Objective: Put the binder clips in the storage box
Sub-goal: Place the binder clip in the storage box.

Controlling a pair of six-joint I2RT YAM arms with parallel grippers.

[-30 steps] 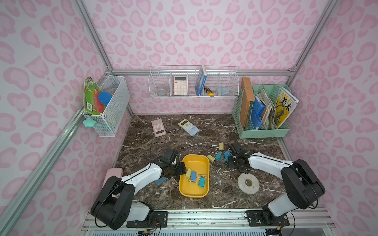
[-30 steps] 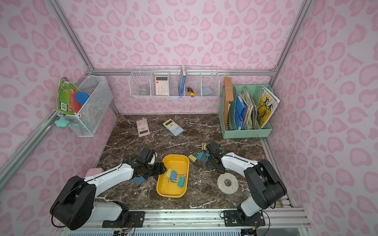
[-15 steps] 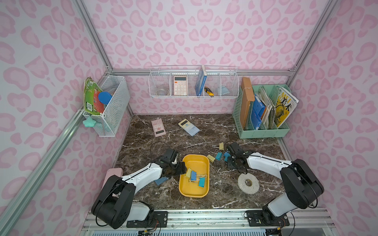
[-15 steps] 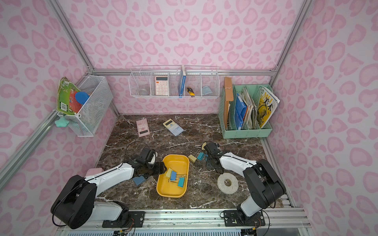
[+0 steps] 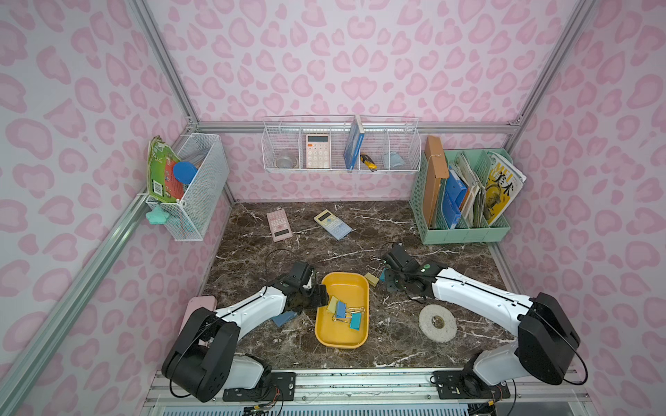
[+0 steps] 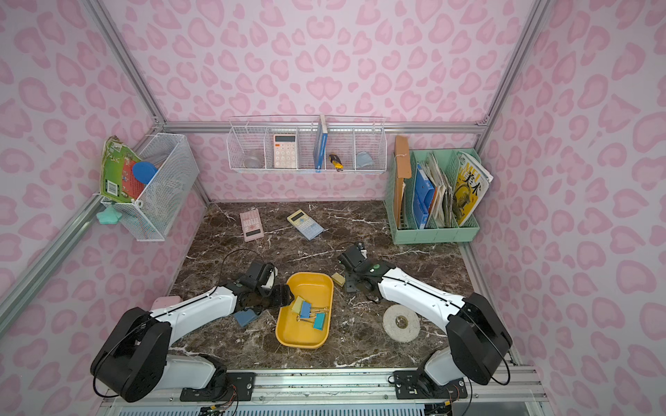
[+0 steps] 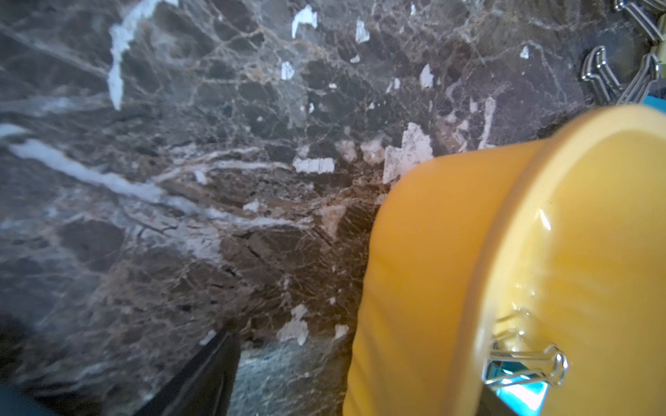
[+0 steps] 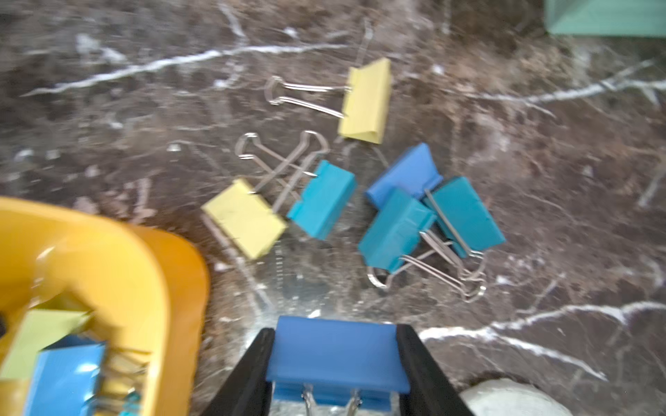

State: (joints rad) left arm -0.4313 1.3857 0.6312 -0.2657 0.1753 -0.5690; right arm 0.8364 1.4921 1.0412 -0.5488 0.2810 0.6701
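Versus a second back, the right hand [image 8: 336,329] has scooted a bit closer to the storage box [image 5: 340,336] and clamped down on a blue clip [image 8: 335,360]. The left hand [image 5: 322,296] hasn't budged, jaws spread wide straddling the box's rim without squeezing it. Inside the box sit three binder clips [image 5: 341,310] (pale yellow, blue, teal) bunched on the left hand's side, and six loose clips [image 8: 396,223] lie on the tabletop [image 5: 360,252] just off the box's far corner. Well behind the box, the green file organizer [image 5: 465,236] is stuffed with folders and magazines, and the wire basket [image 5: 340,172] holds a calculator [image 5: 318,151] and a blue book [image 5: 353,147].
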